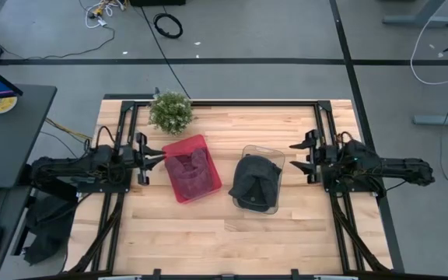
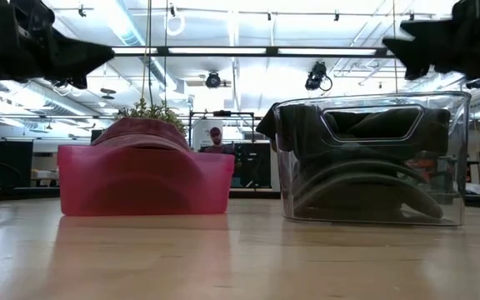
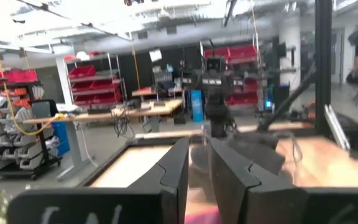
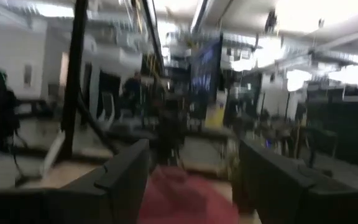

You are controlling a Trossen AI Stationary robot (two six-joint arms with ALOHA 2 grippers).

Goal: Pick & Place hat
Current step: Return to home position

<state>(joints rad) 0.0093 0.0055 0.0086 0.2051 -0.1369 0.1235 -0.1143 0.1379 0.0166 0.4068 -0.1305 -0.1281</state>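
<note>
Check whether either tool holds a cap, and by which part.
Nothing is held. The left tool and right tool are both empty; the maroon cap lies in the red bin, the black cap in the transparent bin.

Dark jointed arms [image 1: 68, 167], black two-fingered hands [image 1: 159, 155]

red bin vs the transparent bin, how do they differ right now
The red bin is tinted red; the transparent bin is clear. The red bin holds maroon caps; the transparent bin holds a black cap lapping over its rim. In the low view the transparent bin looks taller. Both sit on the table.
</note>
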